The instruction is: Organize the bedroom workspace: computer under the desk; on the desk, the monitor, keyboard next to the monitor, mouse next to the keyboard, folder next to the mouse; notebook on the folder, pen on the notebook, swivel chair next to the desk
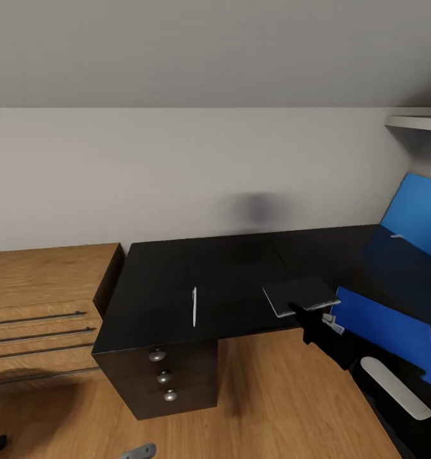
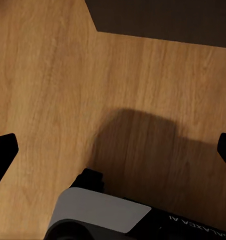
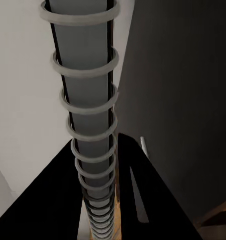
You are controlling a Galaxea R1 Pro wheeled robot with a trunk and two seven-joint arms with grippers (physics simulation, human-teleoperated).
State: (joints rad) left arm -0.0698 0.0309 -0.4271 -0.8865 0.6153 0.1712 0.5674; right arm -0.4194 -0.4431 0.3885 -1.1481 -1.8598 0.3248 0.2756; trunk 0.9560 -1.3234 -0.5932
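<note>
Right hand [image 1: 311,319] clamped on the notebook [image 1: 301,295] at its spiral edge [image 3: 87,130], carrying it level just over the table [image 1: 177,280] front. Folder [image 1: 384,331] sits just beside the hand, outboard. Judgement: swing the notebook above the folder, square its edges, lower flat, then release. Pen [image 1: 194,306] lies well apart on the table, to the notebook's left. Left hand [image 2: 113,150] wide open over the wood floor [image 2: 52,80]. Partial lettering "GALAXEA" on the base below.
</note>
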